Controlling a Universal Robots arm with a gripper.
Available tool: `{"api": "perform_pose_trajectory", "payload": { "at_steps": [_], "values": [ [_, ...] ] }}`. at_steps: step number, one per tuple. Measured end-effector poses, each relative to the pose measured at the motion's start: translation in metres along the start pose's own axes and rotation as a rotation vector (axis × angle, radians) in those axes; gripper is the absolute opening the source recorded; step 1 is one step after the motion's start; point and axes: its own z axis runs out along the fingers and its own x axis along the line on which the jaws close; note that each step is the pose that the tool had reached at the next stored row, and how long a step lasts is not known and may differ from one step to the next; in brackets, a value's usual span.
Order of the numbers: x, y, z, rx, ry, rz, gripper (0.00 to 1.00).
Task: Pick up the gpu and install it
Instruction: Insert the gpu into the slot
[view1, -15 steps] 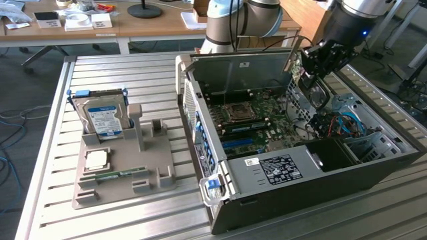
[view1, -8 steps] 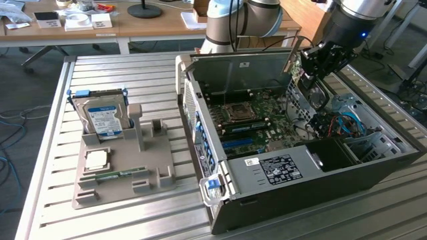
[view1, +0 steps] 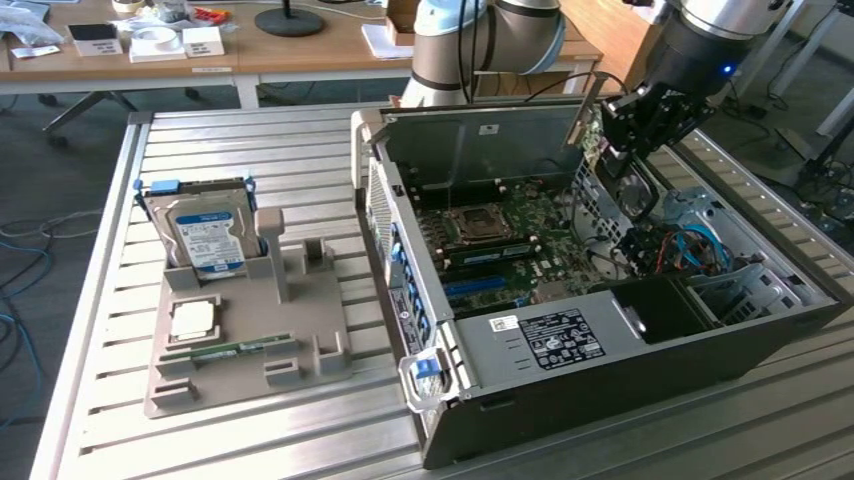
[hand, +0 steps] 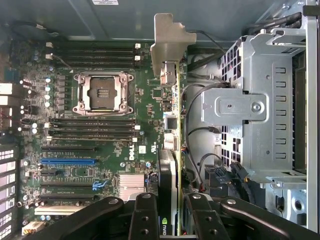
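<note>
My gripper (view1: 651, 118) hangs over the far right part of the open computer case (view1: 587, 370) in the exterior view, shut on the gpu (view1: 630, 188). The card is dark, with a silver bracket along one end, and it hangs edge-down inside the case opening, above the motherboard (view1: 497, 240). In the wrist view the gpu (hand: 172, 140) shows edge-on between my black fingers (hand: 145, 220), its bracket (hand: 167, 45) pointing toward the case's rear wall. It sits between the motherboard's edge and the metal drive cage (hand: 255, 110). The gripper (hand: 171, 222) clamps the card's near end.
A blue expansion slot (hand: 67, 161) and black slots lie on the board beside the CPU socket (hand: 103, 92). Loose cables (hand: 220, 175) run beside the card. On the exterior view's left, a grey fixture (view1: 254, 340) holds a hard drive (view1: 207, 240), a CPU (view1: 194, 318) and a memory stick (view1: 227, 350).
</note>
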Motion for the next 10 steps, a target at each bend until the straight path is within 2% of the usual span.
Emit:
{"api": "perform_pose_trajectory", "payload": {
  "at_steps": [6,10],
  "values": [
    [0.0000,0.0000,0.0000,0.0001,0.0008,-0.008,0.27],
    [0.0001,0.0000,0.0001,0.0000,0.0057,-0.055,0.27]
  ]
}}
